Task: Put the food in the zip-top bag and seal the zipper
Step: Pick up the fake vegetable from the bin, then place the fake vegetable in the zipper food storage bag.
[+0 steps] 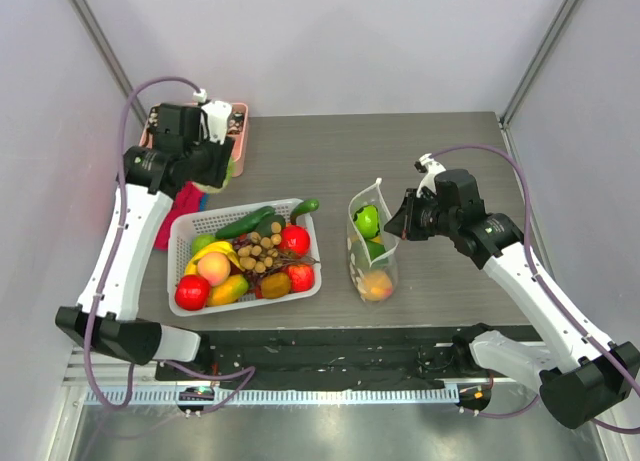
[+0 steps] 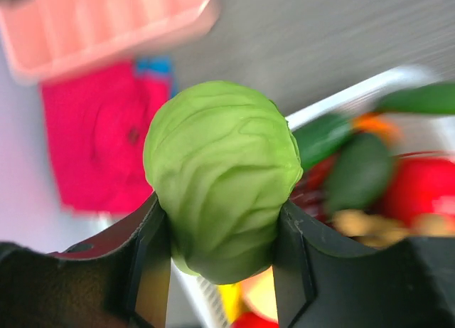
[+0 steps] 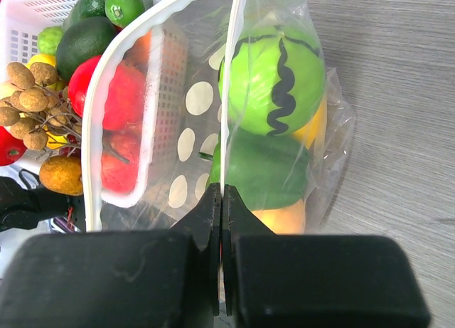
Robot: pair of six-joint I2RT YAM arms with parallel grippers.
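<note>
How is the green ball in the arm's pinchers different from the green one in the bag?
The cabbage is pale and wrinkly; the bagged watermelon is brighter, smooth, with a dark wavy line. The cabbage is pinched in the left tool; the watermelon sits inside the bag, which the right tool pinches. Both are round green toy food.

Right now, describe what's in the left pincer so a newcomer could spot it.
Find the white slotted plastic basket left of centre; the left pincer hangs just beyond its far left corner. Between its jaws is a round pale green toy cabbage, the only food clamped in a pincer, ridged with leaf wrinkles unlike the smooth fruits in the basket.
</note>
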